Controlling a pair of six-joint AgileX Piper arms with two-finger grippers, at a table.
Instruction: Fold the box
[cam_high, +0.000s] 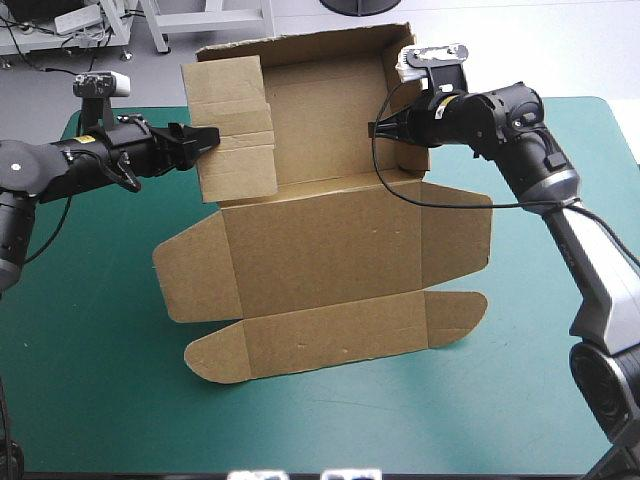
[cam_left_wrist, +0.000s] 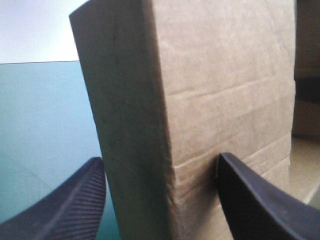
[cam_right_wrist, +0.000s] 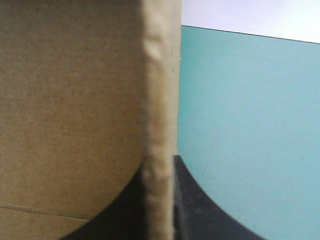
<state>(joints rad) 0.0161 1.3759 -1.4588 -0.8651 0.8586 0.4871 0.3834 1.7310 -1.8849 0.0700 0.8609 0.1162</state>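
Brown cardboard box (cam_high: 330, 250) sits mid-table, rear walls raised, front flaps (cam_high: 300, 345) flat on the teal-green table (cam_high: 90, 390). My left end effector (cam_high: 203, 137) clamps the doubled-over left wall (cam_left_wrist: 200, 100); my right end effector (cam_high: 384, 127) pinches the right wall (cam_right_wrist: 160, 100) by its edge. Wall-folding appears under way; next, I judge, both walls need tucking inward together.

- High view: bright, even light falls from overhead across the teal-green cover (cam_high: 100, 400).
- The box (cam_high: 320, 250) lays a thin, soft shadow on the cover along its near flaps, toward 6 and 7 o'clock.
- Left wrist view: the box's broad face is lit, its 9 o'clock face shaded.
- Right wrist view: the box's edge glows pale at centre, with white glare at 1 o'clock.
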